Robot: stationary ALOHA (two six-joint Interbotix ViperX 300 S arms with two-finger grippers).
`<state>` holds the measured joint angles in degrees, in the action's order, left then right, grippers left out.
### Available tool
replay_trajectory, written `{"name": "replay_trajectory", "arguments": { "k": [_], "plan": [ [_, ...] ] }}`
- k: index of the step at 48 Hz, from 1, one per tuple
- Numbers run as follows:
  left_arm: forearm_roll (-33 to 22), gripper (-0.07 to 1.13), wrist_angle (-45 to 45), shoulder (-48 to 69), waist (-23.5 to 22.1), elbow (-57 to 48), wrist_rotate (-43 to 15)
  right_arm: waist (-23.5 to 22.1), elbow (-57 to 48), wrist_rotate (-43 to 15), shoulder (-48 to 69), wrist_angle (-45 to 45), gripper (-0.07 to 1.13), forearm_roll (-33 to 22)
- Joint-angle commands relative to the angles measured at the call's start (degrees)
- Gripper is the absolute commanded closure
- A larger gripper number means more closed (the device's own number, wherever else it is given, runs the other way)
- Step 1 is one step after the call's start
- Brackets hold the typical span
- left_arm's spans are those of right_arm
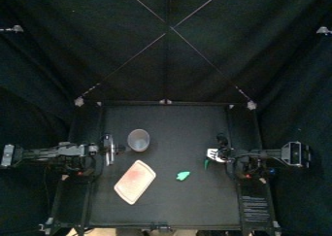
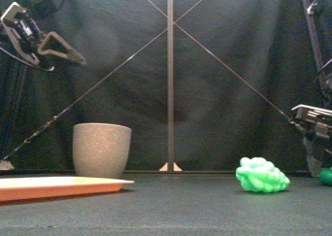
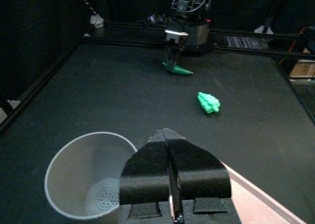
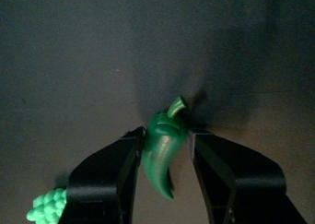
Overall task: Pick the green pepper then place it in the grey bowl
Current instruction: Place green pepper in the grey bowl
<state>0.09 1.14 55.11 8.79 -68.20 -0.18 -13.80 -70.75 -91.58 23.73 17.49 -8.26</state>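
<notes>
The green pepper (image 4: pixel 164 159) lies lengthwise between the two jaws of my right gripper (image 4: pixel 167 135), which press on both its sides. In the left wrist view the green pepper (image 3: pixel 180 69) rests low at the table under the right gripper (image 3: pixel 171 51), at the right side of the table. The tall grey speckled cup (image 1: pixel 139 138) stands upright at the left middle, and the grey cup (image 3: pixel 88 177) is just beside my left gripper (image 3: pixel 172 163), which is shut on nothing.
A bumpy green toy (image 1: pixel 183 175) lies between the two arms, near the front; it is the bumpy green toy (image 2: pixel 262 176) in the front view. The flat pink tray (image 1: pixel 134 182) lies at the front left, below the cup.
</notes>
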Motion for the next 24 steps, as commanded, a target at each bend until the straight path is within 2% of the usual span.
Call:
{"name": "replay_trajectory", "arguments": {
  "k": [1, 11, 18, 24],
  "plan": [
    [0.0, 1.02, -0.1, -0.2, -0.2, 0.9, 0.2, 0.5, 2.1, 0.0, -0.4, -0.2, 0.34, -0.5],
    [0.0, 1.02, -0.2, -0.2, -0.2, 0.8, 0.2, 1.7, 9.5, 0.4, 1.0, -0.5, 0.34, -8.6],
    [0.0, 1.02, -0.4, -0.2, -0.2, 0.7, 0.0, 1.4, 18.4, 0.9, 1.0, -5.6, 0.34, -23.0],
    [0.0, 1.02, -0.5, -0.2, 0.0, 0.6, -0.1, -0.3, 25.7, 0.8, -1.6, -16.0, 0.34, -36.8]
  ]
}}
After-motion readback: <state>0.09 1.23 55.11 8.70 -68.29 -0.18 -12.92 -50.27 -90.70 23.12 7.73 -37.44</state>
